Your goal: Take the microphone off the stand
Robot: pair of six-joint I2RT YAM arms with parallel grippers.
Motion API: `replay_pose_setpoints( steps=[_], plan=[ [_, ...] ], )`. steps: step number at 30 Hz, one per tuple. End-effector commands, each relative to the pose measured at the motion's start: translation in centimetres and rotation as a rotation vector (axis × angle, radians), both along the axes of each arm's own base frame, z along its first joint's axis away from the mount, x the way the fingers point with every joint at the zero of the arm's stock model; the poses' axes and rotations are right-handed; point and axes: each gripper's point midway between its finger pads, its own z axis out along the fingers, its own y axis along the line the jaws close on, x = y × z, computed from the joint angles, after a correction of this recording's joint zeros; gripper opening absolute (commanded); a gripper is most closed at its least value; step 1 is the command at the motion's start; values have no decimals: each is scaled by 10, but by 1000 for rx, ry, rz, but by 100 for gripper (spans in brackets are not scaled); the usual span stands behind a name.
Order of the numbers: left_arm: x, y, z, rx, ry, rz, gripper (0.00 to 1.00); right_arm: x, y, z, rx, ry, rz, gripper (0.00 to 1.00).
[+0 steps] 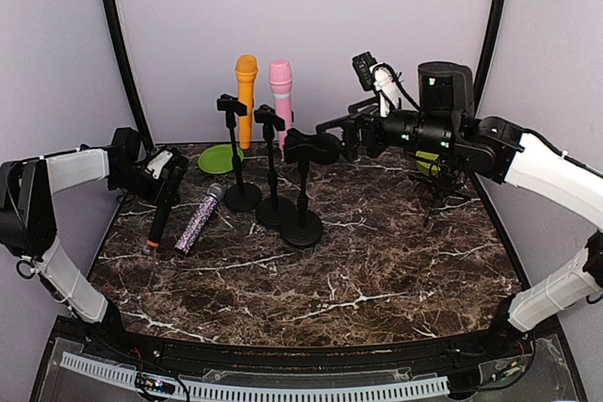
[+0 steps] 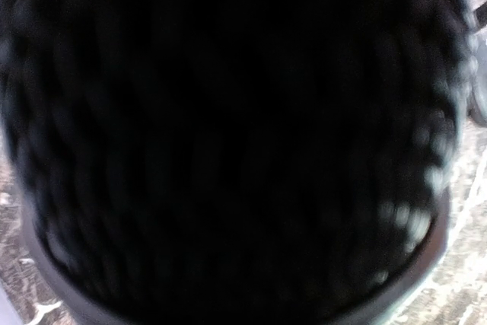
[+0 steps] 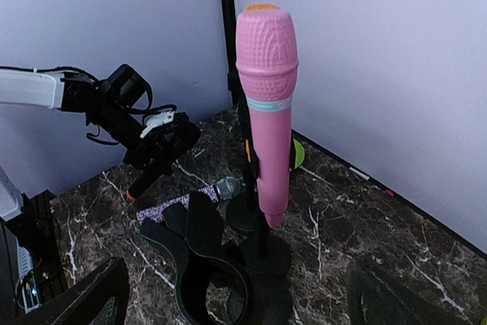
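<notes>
My left hand (image 1: 162, 179) grasps the black mic (image 1: 158, 223), tilted, orange end down, near the table's (image 1: 377, 270) left edge. My right hand (image 1: 349, 136) is spread wide beside the front stand's (image 1: 302, 204) clip.

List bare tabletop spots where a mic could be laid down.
Free: the whole near half of the marble table, from the stand bases to the near edge; also the strip right of them. Crowded: back left, with the glitter microphone, green dish and left gripper.
</notes>
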Motion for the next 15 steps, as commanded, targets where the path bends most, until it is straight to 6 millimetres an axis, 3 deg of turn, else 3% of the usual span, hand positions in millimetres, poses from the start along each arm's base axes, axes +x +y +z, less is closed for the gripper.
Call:
replay_pose_setpoints(
  steps=[1,3,6,9,15],
  plan=[
    [28,6,-7,26,-48,25,5,7,5,-15,-82,4,-1,100],
    [33,9,-19,35,-17,44,12,11,5,-19,-100,-4,-12,100],
    [37,10,-34,33,30,71,31,15,6,-19,-116,-19,-11,100],
    [37,7,-43,2,68,91,56,21,4,-21,-143,-27,-21,100],
    [34,-4,-50,-57,122,81,76,31,0,-17,-190,-55,-54,100]
  ],
)
